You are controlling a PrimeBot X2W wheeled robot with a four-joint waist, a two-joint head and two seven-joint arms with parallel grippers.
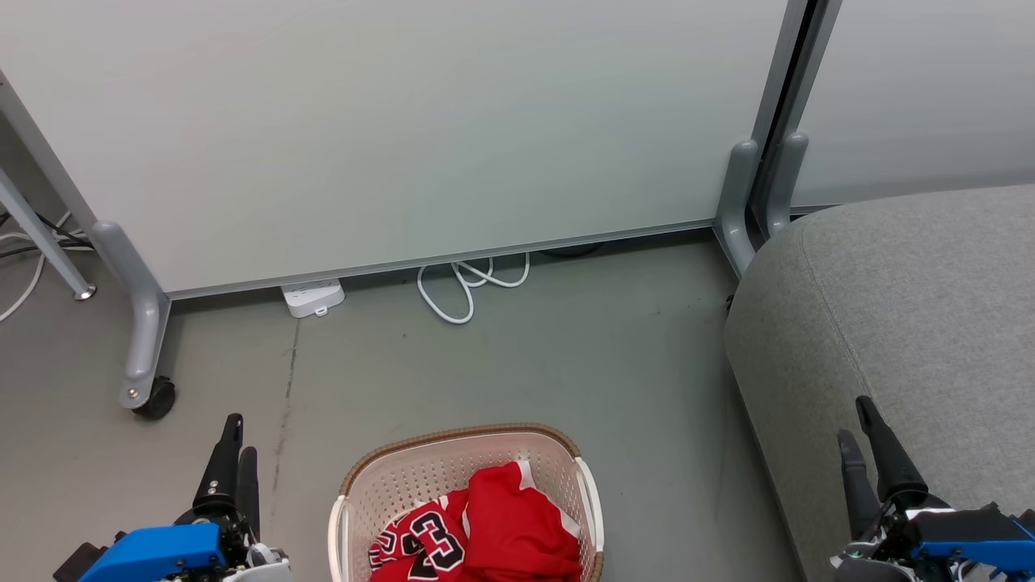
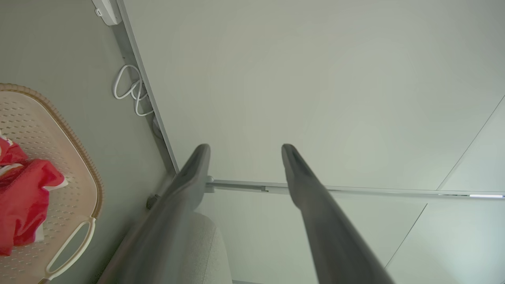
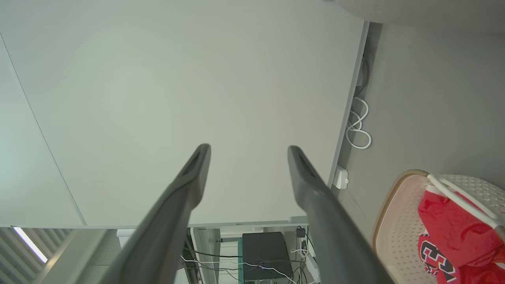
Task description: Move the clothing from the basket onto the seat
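Hanging low at either side of the head view, the left pincer (image 1: 240,443) and the right pincer (image 1: 853,420) are both standing spread wide, released, gripping nothing and touching nothing. In each wrist view the two dark fingers are framing bare pale panel. Between the arms, on the grey floor (image 1: 566,356), the basket (image 1: 461,434) is sitting with the clothing (image 1: 501,525) bunched inside it, plain red cloth lying over the jersey so that part of its black number is showing. The seat (image 1: 914,307) is standing to the robot's right of the basket, apart from it, with the right pincer showing against its near edge. Farther off, a white power strip (image 1: 314,297) and a looped white cable (image 1: 469,283) are lying along the foot of a pale partition (image 1: 404,121) on grey legs.
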